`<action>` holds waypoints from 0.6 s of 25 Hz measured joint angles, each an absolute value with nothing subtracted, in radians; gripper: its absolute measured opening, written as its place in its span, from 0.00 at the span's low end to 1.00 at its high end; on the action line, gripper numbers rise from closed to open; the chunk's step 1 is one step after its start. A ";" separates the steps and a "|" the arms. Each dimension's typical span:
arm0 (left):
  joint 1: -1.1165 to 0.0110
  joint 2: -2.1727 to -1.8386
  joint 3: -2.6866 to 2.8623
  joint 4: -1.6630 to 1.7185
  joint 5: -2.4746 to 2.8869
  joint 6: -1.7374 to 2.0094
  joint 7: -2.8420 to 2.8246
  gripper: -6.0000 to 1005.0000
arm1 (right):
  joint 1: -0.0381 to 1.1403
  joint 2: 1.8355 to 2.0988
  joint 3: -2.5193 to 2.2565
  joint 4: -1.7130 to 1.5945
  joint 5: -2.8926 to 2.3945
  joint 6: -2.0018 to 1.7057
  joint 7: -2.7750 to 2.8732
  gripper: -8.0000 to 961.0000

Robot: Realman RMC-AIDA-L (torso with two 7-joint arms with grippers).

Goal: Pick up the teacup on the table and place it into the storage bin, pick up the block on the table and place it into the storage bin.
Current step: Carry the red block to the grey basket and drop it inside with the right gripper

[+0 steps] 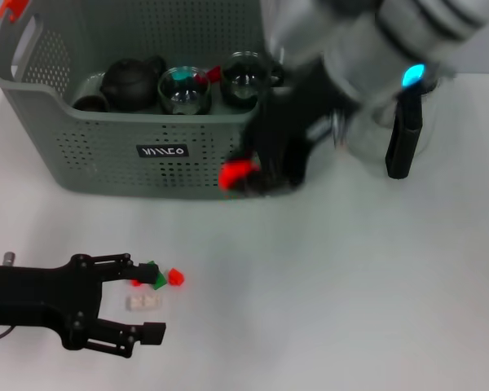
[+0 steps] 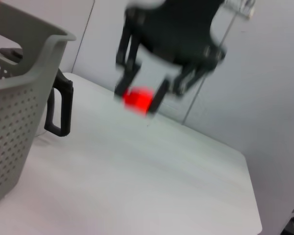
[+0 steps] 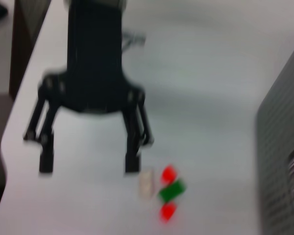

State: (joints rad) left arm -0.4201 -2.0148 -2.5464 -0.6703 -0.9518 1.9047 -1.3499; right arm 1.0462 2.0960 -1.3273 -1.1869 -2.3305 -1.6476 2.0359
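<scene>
I count one storage bin (image 1: pixel 106 147), grey-green and perforated, with a black label on its near wall. Inside it I see a dark teapot (image 1: pixel 132 80) and two glass teacups (image 1: pixel 184 90), side by side. One red block (image 1: pixel 239 173) sits between the fingers of my right gripper (image 1: pixel 257 175), whose jaws are clamped on it. Near my left gripper (image 1: pixel 143 301) lie four small blocks in a cluster: two red blocks (image 1: pixel 175 277), one green block (image 1: pixel 155 275) and one white block (image 1: pixel 143 302). The white one lies below my left jaws, and the coloured ones lie just beyond the far fingertip.

My right arm reaches down from above, its gripper at the bin's near right corner, outside the wall, the held block above the table. My left arm lies low and level over the table, jaws spread wide apart, not touching any block that I can tell.

A black jug handle (image 1: pixel 404 138) stands upright beside my right arm, past the bin's end. The table (image 1: pixel 350 285) is plain white. The left wrist view shows a pale wall (image 2: pixel 264 73) behind the table's far edge.
</scene>
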 joint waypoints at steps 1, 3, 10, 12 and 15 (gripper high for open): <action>-0.421 -2.012 -2.546 -0.670 -0.951 1.906 -1.351 0.95 | 1.053 2.096 -1.293 -1.214 -2.323 -1.666 2.039 0.32; -0.423 -2.011 -2.546 -0.671 -0.948 1.912 -1.352 0.95 | 1.062 2.096 -1.240 -1.260 -2.304 -1.693 2.043 0.32; -0.434 -2.004 -2.547 -0.676 -0.959 1.925 -1.352 0.95 | 1.080 2.094 -1.118 -1.320 -2.281 -1.617 2.041 0.32; -0.439 -2.003 -2.550 -0.676 -0.963 1.927 -1.352 0.95 | 1.077 2.093 -1.117 -1.280 -2.281 -1.533 2.031 0.32; -0.445 -2.002 -2.560 -0.676 -0.965 1.926 -1.353 0.95 | 1.079 2.092 -1.119 -1.169 -2.276 -1.392 1.993 0.32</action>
